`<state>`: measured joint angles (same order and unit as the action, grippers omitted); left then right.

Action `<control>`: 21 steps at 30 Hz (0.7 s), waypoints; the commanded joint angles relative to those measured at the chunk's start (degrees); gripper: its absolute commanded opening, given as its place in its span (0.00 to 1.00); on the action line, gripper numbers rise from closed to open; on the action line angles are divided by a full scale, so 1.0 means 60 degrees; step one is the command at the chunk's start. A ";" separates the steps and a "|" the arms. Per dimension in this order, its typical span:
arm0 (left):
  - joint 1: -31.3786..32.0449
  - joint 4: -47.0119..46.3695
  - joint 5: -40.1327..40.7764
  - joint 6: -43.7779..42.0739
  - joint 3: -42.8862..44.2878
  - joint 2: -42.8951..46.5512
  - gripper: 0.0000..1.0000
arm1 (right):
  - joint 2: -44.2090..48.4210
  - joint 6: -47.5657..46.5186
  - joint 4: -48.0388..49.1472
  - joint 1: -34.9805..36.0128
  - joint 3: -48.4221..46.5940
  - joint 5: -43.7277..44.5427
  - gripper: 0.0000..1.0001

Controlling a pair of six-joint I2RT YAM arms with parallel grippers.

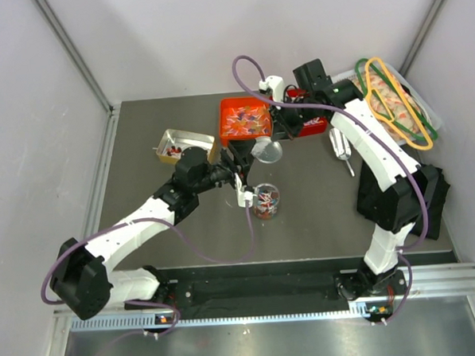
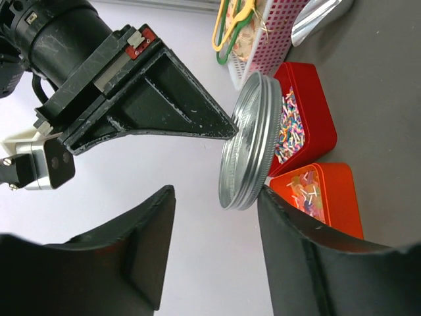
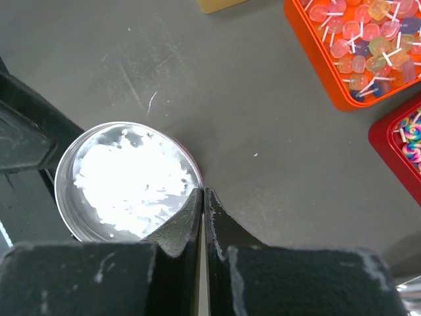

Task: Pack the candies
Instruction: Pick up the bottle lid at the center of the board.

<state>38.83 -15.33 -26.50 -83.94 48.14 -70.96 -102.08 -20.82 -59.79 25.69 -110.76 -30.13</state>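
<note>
The candies (image 1: pixel 267 199) sit in a glass jar (image 1: pixel 259 211) in front of the orange tray (image 1: pixel 223 123), on the side nearer the arm bases. More lie in a metal tin (image 1: pixel 189 137) left of that tray. The left gripper (image 2: pixel 217 191), in front of the tray, has its jaws partly apart. A silver lid (image 2: pixel 250 141) hangs on edge at one fingertip, though I cannot tell if they touch. The right gripper (image 3: pixel 202 194), by the tray's right front corner, is pinched tight on the lid's rim. A red tray (image 1: pixel 313 130) lies right of the orange one.
</note>
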 commanded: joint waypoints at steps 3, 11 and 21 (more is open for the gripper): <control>0.0149 -0.0140 -0.0124 -0.0277 -0.0142 0.0327 0.57 | -0.0037 -0.0031 0.0004 -0.0049 -0.0641 -0.0384 0.00; 0.0193 0.0197 -0.0036 -0.0351 -0.0069 0.0225 0.49 | 0.0036 -0.0031 0.0004 -0.0049 -0.0715 -0.0311 0.00; 0.0340 0.0241 0.0125 -0.0321 -0.0157 0.0254 0.22 | 0.0065 -0.0002 0.0048 -0.0078 -0.0788 -0.0223 0.00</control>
<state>40.36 -13.23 -25.82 -85.62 47.97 -70.96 -102.50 -20.80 -60.90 25.69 -112.22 -30.52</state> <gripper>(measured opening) 0.255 0.004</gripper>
